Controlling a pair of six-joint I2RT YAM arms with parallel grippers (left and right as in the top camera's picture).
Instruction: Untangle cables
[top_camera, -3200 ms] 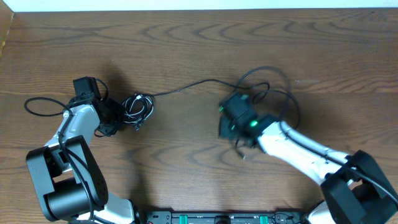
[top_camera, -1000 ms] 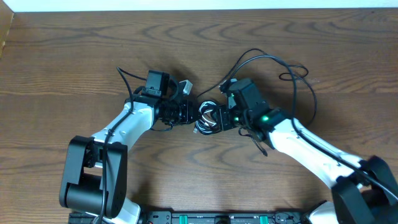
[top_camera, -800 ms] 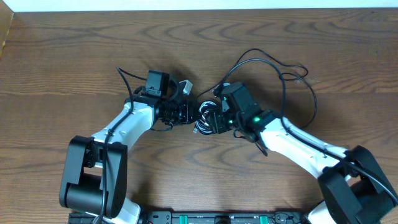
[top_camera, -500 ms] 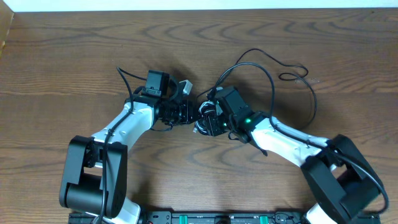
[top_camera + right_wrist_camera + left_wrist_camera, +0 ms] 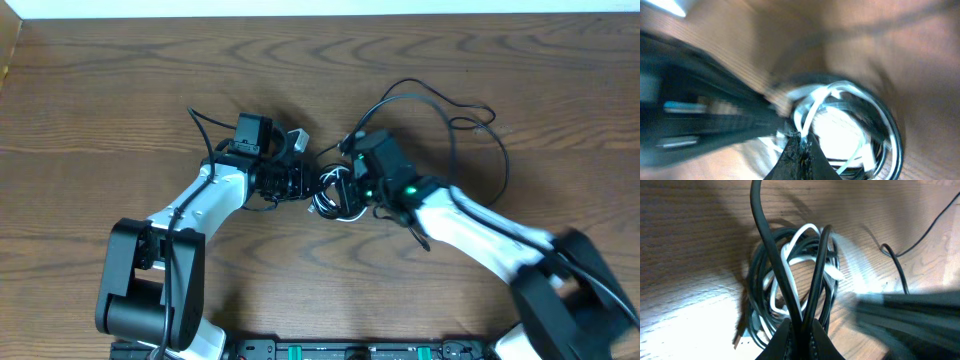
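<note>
While your left hand (image 5: pixel 300 182) pinches two black cords (image 5: pixel 766 242) and right hand (image 5: pixel 352 186) pinches white cord (image 5: pixel 812 112), cables (image 5: pixel 335 195) sit coiled together on surface (image 5: pixel 300 80): untangling barely begun, all separation left.

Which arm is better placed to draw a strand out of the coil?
Right, probably: the right hand is shut on the coil, beside the loose loops; the left hand clamps black strands as an anchor.

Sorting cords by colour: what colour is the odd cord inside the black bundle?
The cord is white, clearest in the left wrist view.
</note>
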